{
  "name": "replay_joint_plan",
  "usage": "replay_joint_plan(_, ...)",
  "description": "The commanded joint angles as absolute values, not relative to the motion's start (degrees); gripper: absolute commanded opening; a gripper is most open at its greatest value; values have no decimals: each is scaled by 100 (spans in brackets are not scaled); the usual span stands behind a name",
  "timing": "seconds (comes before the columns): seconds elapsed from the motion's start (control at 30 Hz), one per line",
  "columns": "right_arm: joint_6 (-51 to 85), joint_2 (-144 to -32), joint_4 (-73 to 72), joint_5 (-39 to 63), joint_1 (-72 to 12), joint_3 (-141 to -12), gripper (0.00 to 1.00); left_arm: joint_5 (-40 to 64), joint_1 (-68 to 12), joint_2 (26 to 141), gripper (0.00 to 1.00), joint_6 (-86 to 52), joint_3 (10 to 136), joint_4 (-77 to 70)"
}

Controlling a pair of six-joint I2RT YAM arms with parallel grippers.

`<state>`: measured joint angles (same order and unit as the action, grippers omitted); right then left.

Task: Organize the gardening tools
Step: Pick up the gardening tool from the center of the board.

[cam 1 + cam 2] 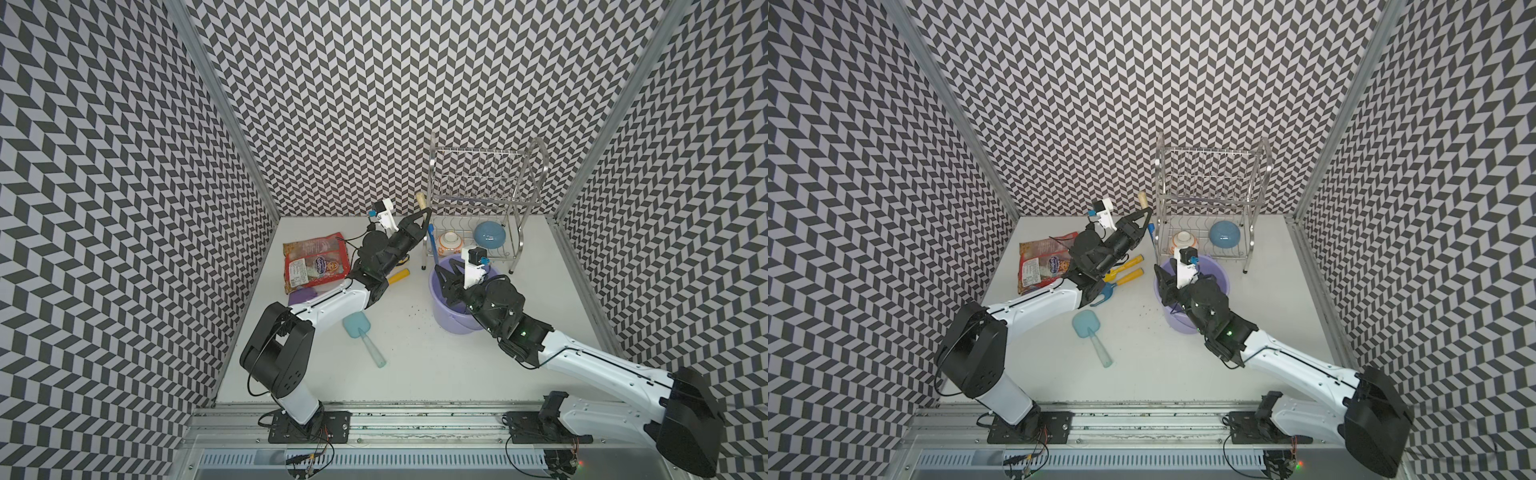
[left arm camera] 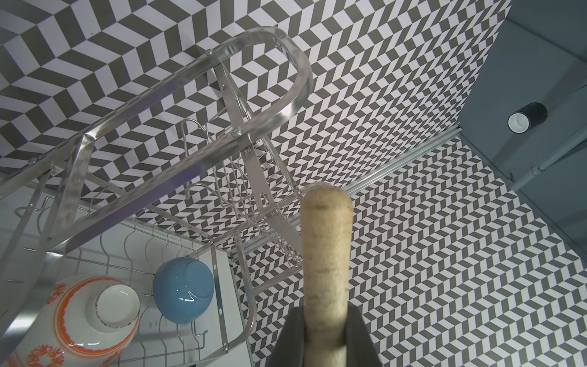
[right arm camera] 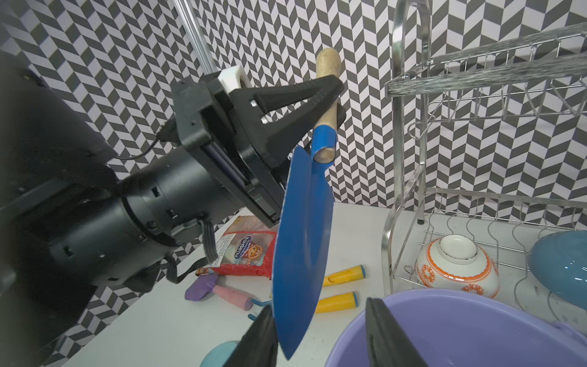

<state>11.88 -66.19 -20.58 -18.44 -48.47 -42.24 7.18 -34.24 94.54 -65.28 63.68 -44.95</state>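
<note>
Right wrist view: dark blue wooden-handled trowel point(image 3: 301, 241) is hanging blade-down, near upright, left gripper point(image 3: 328, 95) clenching its handle; blade tip is sitting between parted jaws of right gripper point(image 3: 320, 336), lavender bucket point(image 3: 476, 330) just beside.

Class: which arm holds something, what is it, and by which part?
The left gripper holds the dark blue trowel by its wooden handle; the right gripper holds nothing.

A robotics lab test cell: black-and-white chevron panels point(image 1: 374, 83) wall a white counter point(image 1: 415, 374) on three sides, aluminium frame posts point(image 1: 224, 108) climb the corners, and a metal rail point(image 1: 415, 419) along the lower edge carries wired arm mount plates point(image 1: 340, 428).
</note>
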Motion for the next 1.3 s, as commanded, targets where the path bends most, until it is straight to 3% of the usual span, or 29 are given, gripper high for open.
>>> replay_joint_plan(0.0, 1111, -6702, -2619, -2353, -4841, -4512, 38, 835, -3517, 9337, 0, -6398, 6557, -4591)
replay_joint_plan(0.23, 1043, -6816, -2524, -2547, -4843, -4704, 17, 887, -3590, 9349, 0, -6392, 6532, -4632)
replay_joint_plan(0.33, 967, -6797, -2507, -2651, -4843, -4727, 3, 905, -3616, 9344, 0, -6365, 6536, -4637)
replay_joint_plan(0.47, 901, -6783, -2037, -2820, -4834, -4954, 0, 932, -3612, 9293, 1, -6225, 6528, -4650)
replay_joint_plan(0.53, 923, -6734, -1763, -2886, -4835, -5037, 0, 942, -3617, 9247, 14, -6110, 6508, -4644)
replay_joint_plan(0.73, 1138, -6320, -963, -3408, -4824, -5135, 0, 923, -3591, 9064, 76, -5649, 6393, -4672)
replay_joint_plan(0.83, 1281, -6107, -238, -3599, -4795, -5363, 0, 927, -3520, 8929, 99, -5372, 6374, -4580)
replay_joint_plan(1.0, 1593, -5874, 1295, -3623, -4773, -5965, 0, 882, -3302, 8574, 100, -4281, 6290, -4214)
replay_joint_plan(1.27, 2015, -5888, 3438, -2868, -4716, -6913, 0, 1482, -3308, 8226, 100, -130, 6351, -3421)
